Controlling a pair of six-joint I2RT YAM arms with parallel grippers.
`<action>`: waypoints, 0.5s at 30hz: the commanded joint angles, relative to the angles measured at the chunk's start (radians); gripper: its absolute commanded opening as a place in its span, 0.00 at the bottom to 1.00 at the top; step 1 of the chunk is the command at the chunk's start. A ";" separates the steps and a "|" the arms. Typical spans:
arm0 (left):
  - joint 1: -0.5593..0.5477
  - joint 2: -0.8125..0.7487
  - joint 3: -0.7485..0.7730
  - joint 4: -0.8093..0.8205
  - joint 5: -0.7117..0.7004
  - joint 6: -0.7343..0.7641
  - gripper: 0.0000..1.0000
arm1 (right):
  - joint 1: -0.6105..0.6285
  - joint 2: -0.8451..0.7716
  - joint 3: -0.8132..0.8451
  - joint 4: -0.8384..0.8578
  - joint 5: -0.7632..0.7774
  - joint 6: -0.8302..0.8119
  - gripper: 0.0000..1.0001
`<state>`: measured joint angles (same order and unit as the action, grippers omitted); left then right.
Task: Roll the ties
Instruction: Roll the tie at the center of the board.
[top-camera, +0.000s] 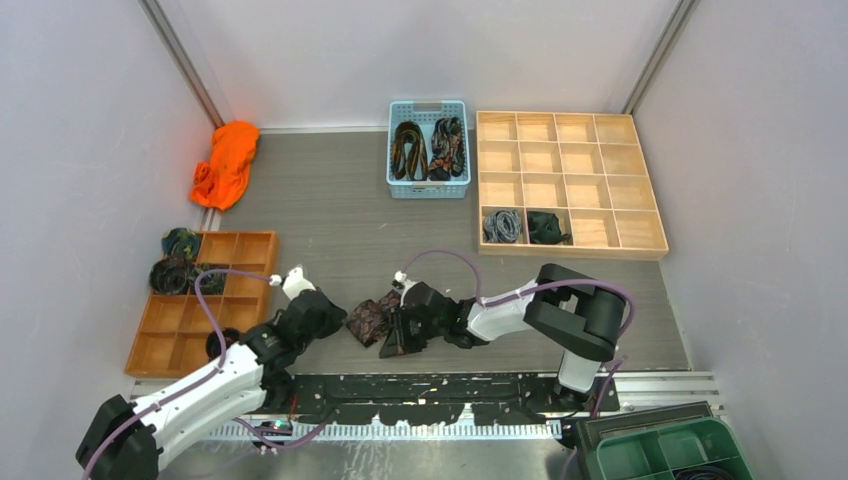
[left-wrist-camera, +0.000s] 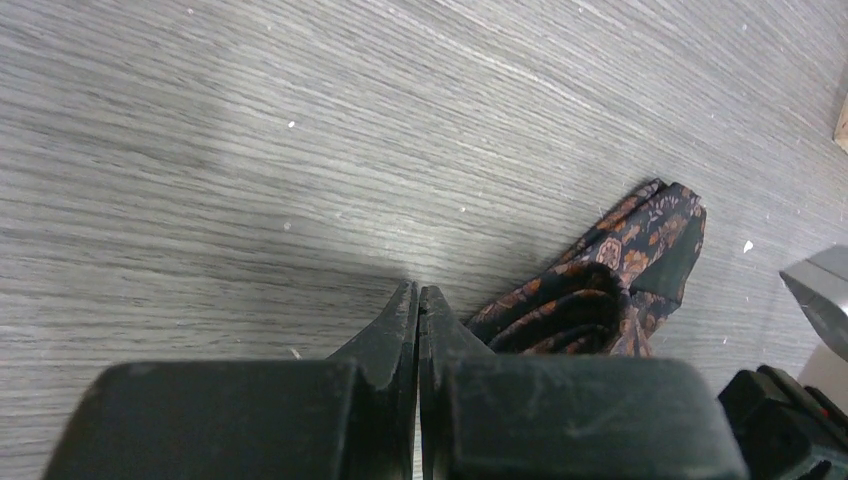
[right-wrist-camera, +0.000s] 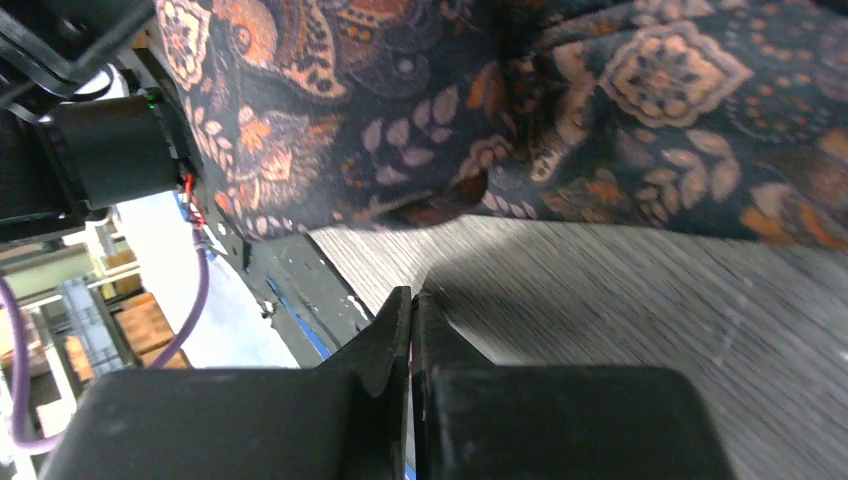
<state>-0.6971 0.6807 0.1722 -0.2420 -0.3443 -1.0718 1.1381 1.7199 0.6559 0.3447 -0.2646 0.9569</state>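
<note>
Grey table (top-camera: 330, 200) is carrying a half-bundled paisley tie (left-wrist-camera: 610, 290), lying just right of the left gripper (left-wrist-camera: 417, 300) and just ahead of the right gripper (right-wrist-camera: 413, 300). Both grippers are sitting closed, gripping nothing, probably flanking the bundle so the fabric is not unrolling.

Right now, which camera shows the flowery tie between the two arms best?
The left wrist view: the paisley tie lies folded, its layers and pattern clear. The top view shows it only tiny and dark. The right wrist view is so close that only pattern shows, edges cut off.
</note>
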 joint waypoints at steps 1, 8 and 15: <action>0.007 -0.062 -0.027 0.032 0.024 0.029 0.00 | 0.007 0.048 0.004 0.155 -0.022 0.053 0.01; 0.006 -0.193 -0.074 -0.044 0.093 0.010 0.00 | 0.007 0.091 0.040 0.146 -0.021 0.050 0.01; 0.007 -0.333 -0.127 -0.093 0.168 -0.013 0.00 | 0.007 0.097 0.056 0.145 0.016 0.062 0.01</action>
<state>-0.6971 0.4076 0.0910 -0.2771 -0.2325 -1.0725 1.1381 1.8072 0.6830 0.4767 -0.2928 1.0119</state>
